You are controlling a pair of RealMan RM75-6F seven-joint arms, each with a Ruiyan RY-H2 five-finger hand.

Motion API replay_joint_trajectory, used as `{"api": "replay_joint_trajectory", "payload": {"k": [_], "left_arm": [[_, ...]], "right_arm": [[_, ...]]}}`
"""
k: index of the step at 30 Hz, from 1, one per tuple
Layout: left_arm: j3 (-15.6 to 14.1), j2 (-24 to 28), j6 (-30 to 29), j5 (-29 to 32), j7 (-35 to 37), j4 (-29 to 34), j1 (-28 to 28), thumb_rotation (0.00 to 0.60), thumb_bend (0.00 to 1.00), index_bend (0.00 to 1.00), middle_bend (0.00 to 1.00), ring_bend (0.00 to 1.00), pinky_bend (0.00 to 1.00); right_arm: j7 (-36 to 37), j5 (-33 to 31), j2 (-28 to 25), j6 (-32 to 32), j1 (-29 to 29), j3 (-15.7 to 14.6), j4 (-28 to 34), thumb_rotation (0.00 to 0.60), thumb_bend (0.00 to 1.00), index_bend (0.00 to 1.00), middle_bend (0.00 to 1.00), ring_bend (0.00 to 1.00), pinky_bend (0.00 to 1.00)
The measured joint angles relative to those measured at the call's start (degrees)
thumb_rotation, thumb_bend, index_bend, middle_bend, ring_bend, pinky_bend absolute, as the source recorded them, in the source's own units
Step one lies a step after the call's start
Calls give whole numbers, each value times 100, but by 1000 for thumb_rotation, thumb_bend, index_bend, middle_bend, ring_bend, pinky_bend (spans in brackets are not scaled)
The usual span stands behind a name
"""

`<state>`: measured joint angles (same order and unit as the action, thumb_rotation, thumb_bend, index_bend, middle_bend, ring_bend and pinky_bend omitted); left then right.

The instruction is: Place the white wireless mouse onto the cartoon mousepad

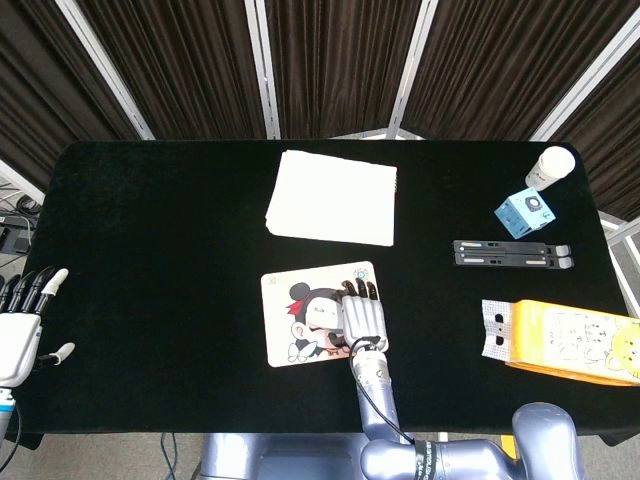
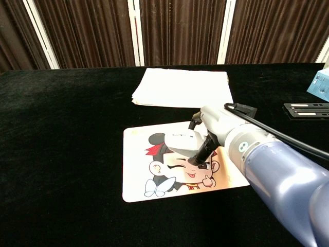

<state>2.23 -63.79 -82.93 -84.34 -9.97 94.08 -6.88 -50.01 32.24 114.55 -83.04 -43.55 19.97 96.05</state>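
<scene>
The cartoon mousepad [image 1: 288,325] [image 2: 154,177] lies near the table's front edge, printed with a winking girl's face. My right hand [image 1: 364,316] [image 2: 213,131] reaches over its right half and grips the white wireless mouse [image 1: 326,317] [image 2: 182,142], with a dark fingertip under the mouse's right side. The mouse is over the middle of the pad, at or just above its surface; I cannot tell whether it touches. My left hand [image 1: 22,322] hangs off the table's left edge, fingers spread and holding nothing.
A stack of white paper [image 1: 333,197] [image 2: 182,87] lies behind the pad. On the right are a blue cube [image 1: 526,212], a white cup [image 1: 550,168], a black folding stand [image 1: 513,254] [image 2: 308,109] and an orange package [image 1: 572,342].
</scene>
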Motion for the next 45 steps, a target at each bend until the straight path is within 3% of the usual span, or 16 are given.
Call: {"api": "replay_joint_trajectory", "payload": {"k": [9, 14, 19, 30, 36, 45], "left_arm": [[1, 2, 0, 2, -16, 6, -3, 600, 0, 0, 0, 0, 0], [3, -3, -7, 3, -17, 0, -2, 600, 0, 0, 0, 0, 0], [2, -6, -7, 2, -37, 2, -3, 600, 1, 0, 0, 0, 0], [9, -16, -20, 5, -29, -3, -2, 600, 0, 0, 0, 0, 0], [6, -23, -32, -10, -14, -13, 0, 600, 0, 0, 0, 0, 0], [6, -36, -70, -52, -13, -1, 3, 600, 1, 0, 0, 0, 0]], "right_arm": [[25, -30, 52, 158, 50, -108, -47, 600, 188, 417, 85, 0, 0], [-47, -3, 38, 190, 52, -168, -28, 600, 137, 251, 16, 0, 0], [-74, -7, -52, 211, 72, -153, 94, 600, 112, 152, 0, 0, 0], [-73, 203, -290, 199, 103, -179, 350, 600, 118, 140, 0, 0, 0], [-93, 545, -849, 132, 198, -280, 700, 600, 127, 140, 0, 0, 0], [269, 1492, -2488, 189, 678, -760, 1406, 600, 123, 140, 0, 0, 0]]}}
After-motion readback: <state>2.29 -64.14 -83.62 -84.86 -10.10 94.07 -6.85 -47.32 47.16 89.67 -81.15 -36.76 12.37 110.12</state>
